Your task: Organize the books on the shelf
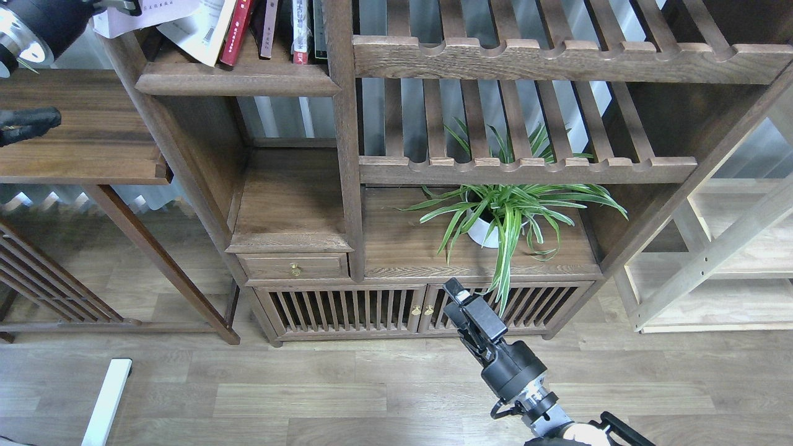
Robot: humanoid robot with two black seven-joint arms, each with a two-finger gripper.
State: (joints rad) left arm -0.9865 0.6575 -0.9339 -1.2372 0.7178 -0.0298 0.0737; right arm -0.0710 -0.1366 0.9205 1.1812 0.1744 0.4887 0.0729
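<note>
Books lean on the dark shelf, upper left, far above the right gripper.
Right gripper: fingers indistinguishable, hanging over plank floor before the potted plant. Left gripper: state unclear.

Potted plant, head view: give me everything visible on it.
The spider plant has long, narrow, arching green leaves with pale stripes, spreading wide from a small round white pot. The pot stands upright on the dark wooden cabinet top, under the lower slatted shelf. Some leaves rise up through the slats; others droop over the cabinet's front edge. Nothing else touches it; the right pincer sits lower in frame, apart from the leaves.
</note>
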